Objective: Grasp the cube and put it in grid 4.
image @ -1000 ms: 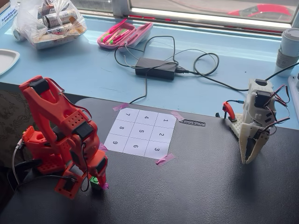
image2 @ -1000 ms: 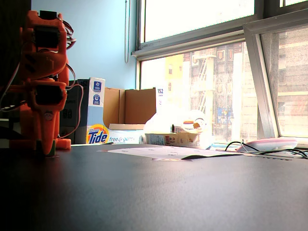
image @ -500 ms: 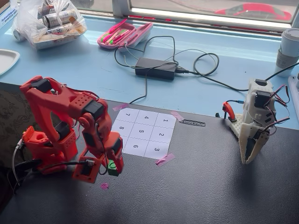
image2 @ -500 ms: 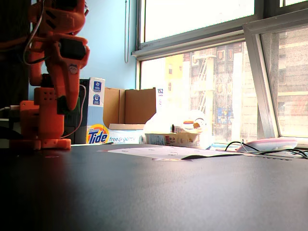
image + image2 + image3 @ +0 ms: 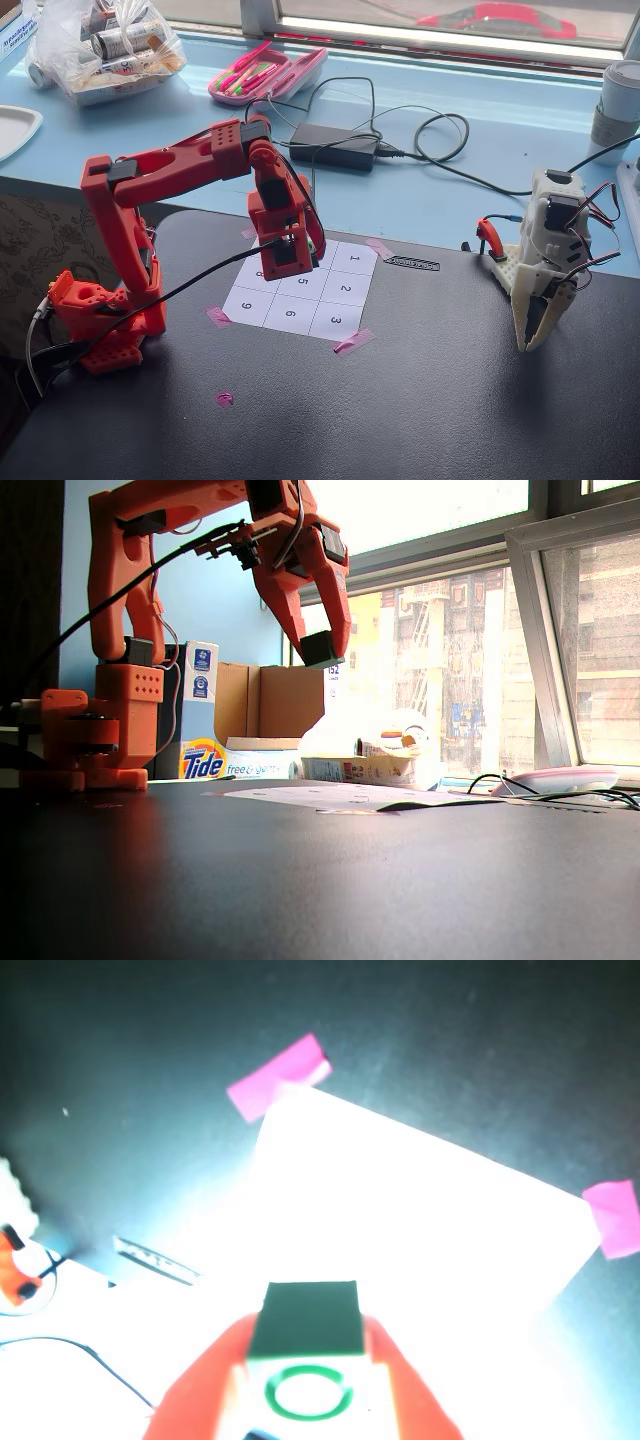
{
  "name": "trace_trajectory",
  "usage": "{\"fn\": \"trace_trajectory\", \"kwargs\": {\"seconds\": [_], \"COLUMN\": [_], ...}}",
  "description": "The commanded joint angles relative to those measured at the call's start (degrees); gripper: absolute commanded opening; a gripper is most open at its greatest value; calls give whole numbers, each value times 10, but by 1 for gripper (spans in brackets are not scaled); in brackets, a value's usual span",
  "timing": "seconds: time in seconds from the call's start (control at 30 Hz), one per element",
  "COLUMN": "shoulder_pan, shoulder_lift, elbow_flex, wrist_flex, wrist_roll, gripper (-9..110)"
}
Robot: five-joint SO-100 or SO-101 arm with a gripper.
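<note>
My red gripper [image 5: 298, 260] is shut on the green cube [image 5: 305, 1345], which sits between the two red fingers [image 5: 205, 1390] with its ring-marked face towards the wrist camera. In a fixed view the cube [image 5: 322, 648] hangs well above the table. The gripper hovers over the far part of the numbered sheet [image 5: 335, 290]. The cell printed 4 is hidden behind the gripper in a fixed view. In the wrist view the sheet [image 5: 430, 1210] is washed out white and no digits can be read.
Pink tape [image 5: 354, 342] holds the sheet's corners, and a pink scrap [image 5: 224, 399] lies on the black table. A white idle arm [image 5: 545, 270] stands at the right. A power adapter [image 5: 335, 147] and cables lie on the blue surface behind.
</note>
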Motion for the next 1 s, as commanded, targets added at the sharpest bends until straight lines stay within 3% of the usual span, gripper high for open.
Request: {"fn": "trace_trajectory", "kwargs": {"seconds": [0.0, 0.5, 0.97], "shoulder_pan": [-52, -227, -191], "shoulder_lift": [-25, -145, -246], "elbow_flex": [-29, -28, -92], "wrist_flex": [-21, -58, -135], "wrist_roll": [7, -1, -5], "gripper": [0, 0, 0]}}
